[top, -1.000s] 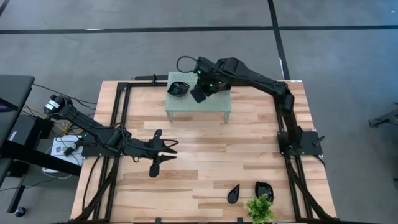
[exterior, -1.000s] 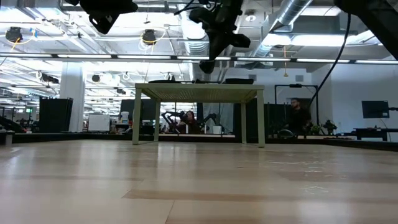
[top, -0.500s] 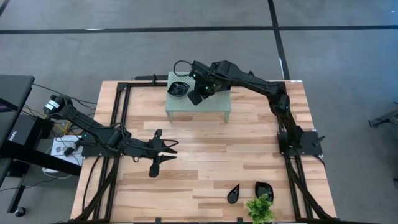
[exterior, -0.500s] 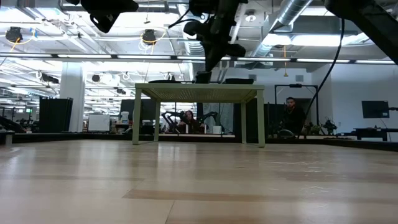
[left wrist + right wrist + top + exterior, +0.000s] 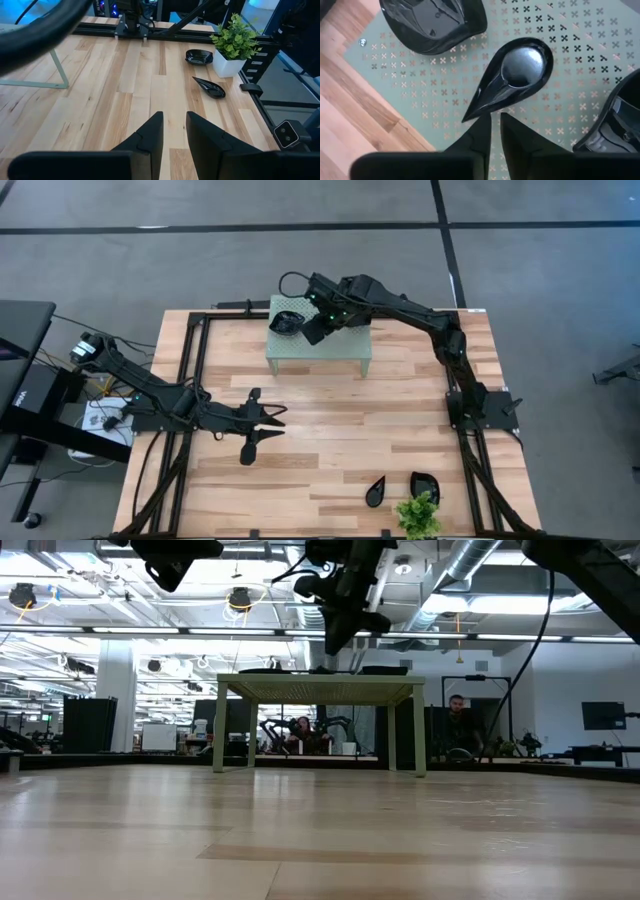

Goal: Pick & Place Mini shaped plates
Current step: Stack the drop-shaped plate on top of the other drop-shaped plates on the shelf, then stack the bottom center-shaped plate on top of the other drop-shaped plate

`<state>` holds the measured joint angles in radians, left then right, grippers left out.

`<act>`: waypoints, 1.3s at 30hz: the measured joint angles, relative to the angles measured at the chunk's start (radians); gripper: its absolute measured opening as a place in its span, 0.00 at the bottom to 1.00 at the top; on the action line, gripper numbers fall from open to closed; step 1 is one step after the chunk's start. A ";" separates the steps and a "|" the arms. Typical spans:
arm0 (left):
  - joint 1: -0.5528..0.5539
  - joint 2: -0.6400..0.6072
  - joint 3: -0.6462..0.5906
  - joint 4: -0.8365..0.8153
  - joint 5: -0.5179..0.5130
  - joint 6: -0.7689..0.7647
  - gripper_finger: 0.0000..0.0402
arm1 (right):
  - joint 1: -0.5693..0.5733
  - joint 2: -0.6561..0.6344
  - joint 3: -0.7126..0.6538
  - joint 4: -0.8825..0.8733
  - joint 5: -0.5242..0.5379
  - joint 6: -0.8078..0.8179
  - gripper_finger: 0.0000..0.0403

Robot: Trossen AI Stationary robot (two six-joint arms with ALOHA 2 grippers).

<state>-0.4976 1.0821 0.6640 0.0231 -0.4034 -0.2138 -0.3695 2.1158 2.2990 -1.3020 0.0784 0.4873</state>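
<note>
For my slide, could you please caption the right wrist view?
Right gripper above a teardrop plate lying on the perforated green stand.

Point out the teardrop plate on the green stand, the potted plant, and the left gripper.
teardrop plate [image 5: 520,67]: right wrist view, its round bowl.
potted plant [image 5: 234,37]: left wrist view, its leaves.
left gripper [image 5: 174,131]: left wrist view, between its fingertips.

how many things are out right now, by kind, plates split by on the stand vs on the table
plates on the stand: 3 (teardrop plate, wavy plate, half-seen plate)
plates on the table: 2 (pointed plate, round plate)
stand: 1
plant: 1
total: 7
</note>
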 joint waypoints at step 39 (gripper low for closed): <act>-0.001 0.000 -0.045 0.046 -0.003 -0.081 0.21 | 0.634 -0.112 -0.182 -0.251 -0.315 -0.306 0.15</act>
<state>-0.4987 1.0821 0.6186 0.0695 -0.4062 -0.2950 0.2650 2.0041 2.1173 -1.5533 -0.2368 0.1809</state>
